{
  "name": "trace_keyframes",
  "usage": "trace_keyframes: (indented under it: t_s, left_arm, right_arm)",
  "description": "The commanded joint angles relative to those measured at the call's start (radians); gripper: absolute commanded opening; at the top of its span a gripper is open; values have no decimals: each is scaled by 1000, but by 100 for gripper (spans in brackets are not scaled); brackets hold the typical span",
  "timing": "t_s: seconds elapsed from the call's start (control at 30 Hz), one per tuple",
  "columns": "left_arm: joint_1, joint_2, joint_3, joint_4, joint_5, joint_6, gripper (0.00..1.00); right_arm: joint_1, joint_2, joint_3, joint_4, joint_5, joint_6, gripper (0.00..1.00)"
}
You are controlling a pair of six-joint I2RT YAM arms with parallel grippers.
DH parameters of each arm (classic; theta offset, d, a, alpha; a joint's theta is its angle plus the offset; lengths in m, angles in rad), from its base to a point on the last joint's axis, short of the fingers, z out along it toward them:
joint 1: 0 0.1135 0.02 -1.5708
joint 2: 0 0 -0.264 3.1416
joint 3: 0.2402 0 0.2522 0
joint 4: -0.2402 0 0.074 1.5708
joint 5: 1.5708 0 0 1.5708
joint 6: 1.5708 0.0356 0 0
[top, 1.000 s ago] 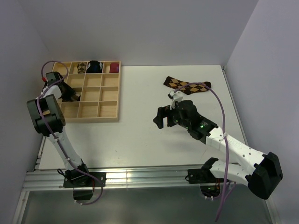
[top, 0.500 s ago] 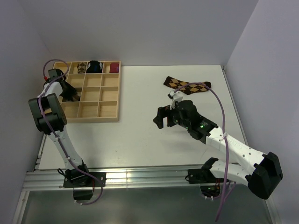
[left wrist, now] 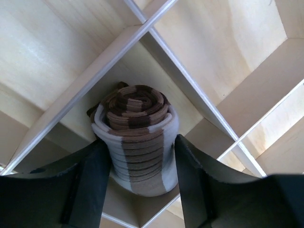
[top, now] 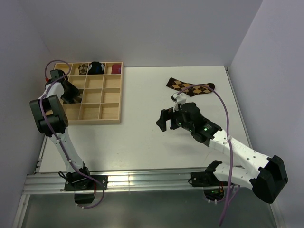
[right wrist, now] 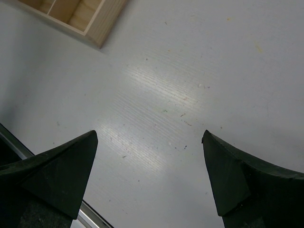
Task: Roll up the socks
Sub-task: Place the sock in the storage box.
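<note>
A brown-and-cream striped sock (left wrist: 137,137), rolled into a tight cylinder, stands on end in one compartment of the wooden tray (left wrist: 156,42). My left gripper (left wrist: 142,140) reaches into that left-column compartment (top: 71,93), and its black fingers (left wrist: 95,175) are opening on both sides of the roll to release it. A brown-and-tan argyle sock (top: 188,86) lies flat and unrolled on the table at the back right. My right gripper (top: 164,119) hovers over bare table in front of it, jaws wide open and empty (right wrist: 148,135).
The tray (top: 118,95) sits at the table's back left. Its top row holds a small argyle roll (top: 83,69), a black-and-blue bundle (top: 97,68) and a maroon bundle (top: 116,69). A tray corner (right wrist: 102,28) shows in the right wrist view.
My left wrist has shifted slightly toward the tray's back over the left column. The right arm has stayed where it was.
</note>
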Motion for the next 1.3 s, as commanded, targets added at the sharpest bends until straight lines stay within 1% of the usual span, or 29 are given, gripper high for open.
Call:
trace_keyframes:
  t_s: [0.0,0.07,0.1,0.13,0.17,0.2,0.37,0.4,0.47,0.5,0.6,0.63,0.67,0.7,0.77,0.8,0.87,0.9,0.93,0.97,1.0,1.03,1.07,1.1,1.13,1.17,1.23,1.27]
  left_arm:
    - [-8,-13,6,-91,-1,-2,60]
    - [-8,-22,21,-102,-2,-4,64]
    - [-8,-28,24,-110,-1,-4,68]
    - [-8,-42,26,-113,-1,-5,69]
    - [-8,-51,26,-116,-1,-7,74]
    - [-8,-71,24,-124,-39,-7,80]
    - [-8,-141,20,-170,-96,-5,82]
    - [-8,-155,16,-177,-108,-5,91]
    - [-8,-203,7,-191,-124,2,93]
    - [-8,-221,1,-199,-127,6,93]
    - [-8,-309,-42,-205,-145,19,94]
    - [-7,-363,-54,-203,-147,25,96]
    - [-8,-396,-74,-191,-145,27,99]
    - [-10,-468,-120,-180,-128,33,99]
    - [-19,-549,-175,-150,-119,38,97]
    - [-40,-633,-238,-110,-105,42,97]
    - [-71,-715,-301,-75,-91,42,96]
    - [-112,-788,-365,-23,-63,61,96]
    - [-137,-821,-391,-6,-49,74,95]
    - [-160,-850,-416,5,-41,79,95]
    - [-212,-905,-468,20,-30,96,95]
    - [-238,-930,-494,56,3,104,95]
    - [-282,-954,-517,65,16,104,95]
    - [-292,-997,-566,76,45,104,95]
    - [-328,-1019,-594,111,101,107,94]
    - [-365,-1040,-647,125,123,104,94]
    - [-399,-1102,-703,178,178,107,93]
    - [-428,-1119,-750,191,185,105,93]
  right_arm:
    - [-2,-31,-1,25,10,-5,98]
    - [-2,-36,5,15,11,-5,98]
    - [-2,-39,8,12,14,-5,98]
    - [-3,-40,10,11,16,-5,98]
    - [-2,-43,13,5,22,-5,98]
    - [-2,-50,14,3,22,-5,98]
    - [-2,-69,34,-12,26,-2,98]
    - [-2,-77,39,-15,40,0,98]
    - [-2,-88,48,-23,51,4,98]
    - [-2,-99,53,-26,101,6,99]
    - [-8,-112,71,-47,158,21,100]
    - [-11,-114,76,-61,216,47,100]
    - [-14,-116,80,-66,235,58,100]
    - [-18,-113,83,-72,256,67,100]
    - [-44,-99,102,-109,313,109,100]
    - [-58,-76,111,-124,319,121,100]
    - [-115,-42,142,-176,332,159,100]
    - [-138,-4,152,-193,332,175,99]
    - [-161,15,165,-218,326,194,98]
    - [-210,57,168,-227,318,202,98]
    - [-235,79,172,-238,319,210,96]
    - [-259,99,175,-254,318,233,94]
    - [-309,139,171,-256,303,244,93]
    - [-334,154,166,-255,284,265,92]
    - [-362,173,150,-241,263,274,91]
    - [-420,208,140,-230,196,285,91]
    - [-486,246,116,-204,136,328,90]
    - [-547,284,107,-192,113,339,89]
